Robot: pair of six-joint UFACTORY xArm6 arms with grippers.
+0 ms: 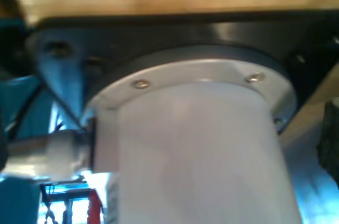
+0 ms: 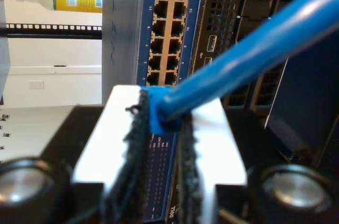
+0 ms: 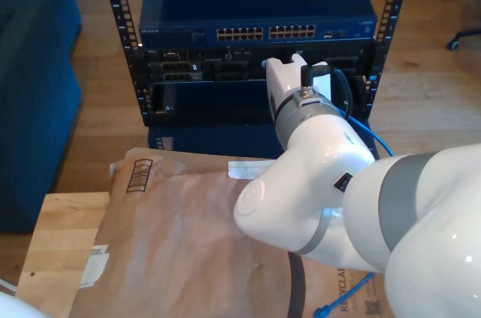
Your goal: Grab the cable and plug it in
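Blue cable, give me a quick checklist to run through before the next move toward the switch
1. Grip: my second pincer is shut on the blue cable. Ok.
2. Plug: hidden between the pads, so its orientation is unknown. Cannot tell.
3. Target: the network switch has open ports straight ahead in the second wrist view. Ok.
4. Alignment of plug with one port: cannot tell.
5. Slack: the cable trails down past the arm in the exterior view, seemingly unsnagged. Ok.
6. My first pincer: the first wrist view faces a white arm base. Cannot tell.
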